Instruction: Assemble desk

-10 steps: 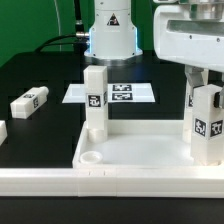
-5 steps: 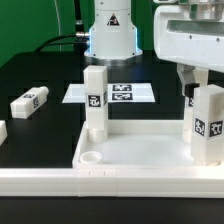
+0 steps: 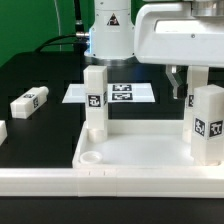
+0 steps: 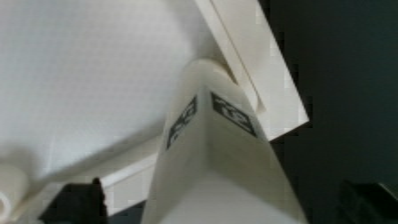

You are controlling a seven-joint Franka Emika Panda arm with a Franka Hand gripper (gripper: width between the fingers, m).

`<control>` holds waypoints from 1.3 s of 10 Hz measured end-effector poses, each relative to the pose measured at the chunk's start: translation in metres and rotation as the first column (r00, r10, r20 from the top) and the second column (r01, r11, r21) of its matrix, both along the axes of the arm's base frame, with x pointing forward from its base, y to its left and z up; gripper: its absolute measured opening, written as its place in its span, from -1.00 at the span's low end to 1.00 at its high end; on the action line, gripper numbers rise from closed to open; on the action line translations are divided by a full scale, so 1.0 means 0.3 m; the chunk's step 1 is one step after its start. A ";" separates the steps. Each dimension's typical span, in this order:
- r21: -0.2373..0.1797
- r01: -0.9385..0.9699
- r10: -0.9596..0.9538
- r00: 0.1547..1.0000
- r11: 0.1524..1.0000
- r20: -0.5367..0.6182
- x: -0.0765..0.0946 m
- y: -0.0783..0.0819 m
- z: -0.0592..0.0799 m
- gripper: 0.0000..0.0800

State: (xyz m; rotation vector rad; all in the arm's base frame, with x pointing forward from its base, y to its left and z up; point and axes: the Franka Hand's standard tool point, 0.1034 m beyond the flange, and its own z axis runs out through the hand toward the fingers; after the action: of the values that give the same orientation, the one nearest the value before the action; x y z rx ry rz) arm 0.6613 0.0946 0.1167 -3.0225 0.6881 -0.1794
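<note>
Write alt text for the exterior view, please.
Three white legs stand upright in the tabletop: one leg toward the exterior view's left, the other two at its right, the open jaws close above them. A loose leg lies on the black table farther left.

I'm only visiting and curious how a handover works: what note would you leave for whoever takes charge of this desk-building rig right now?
Pincer: open, gripping nothing, over the top of a right leg (exterior view's right).
Tabletop: lies flat; legs stand upright in its far corners and near-right corner.
Done: three legs placed; tightness cannot be told.
Left: near-left socket is empty; a loose leg lies on the black table, exterior view's left.
</note>
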 end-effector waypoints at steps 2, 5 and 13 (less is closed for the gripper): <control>-0.019 -0.159 0.159 0.987 0.987 0.001 0.000 0.002 0.000 0.62; -0.038 -0.311 0.311 0.950 0.950 -0.001 0.000 0.005 0.001 0.62; -0.066 -0.515 0.515 0.857 0.855 -0.012 0.000 0.000 -0.001 -0.28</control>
State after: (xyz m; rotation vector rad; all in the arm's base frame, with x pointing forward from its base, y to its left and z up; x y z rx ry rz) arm 0.6613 0.0946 0.1164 -3.1297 -0.1533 -0.1913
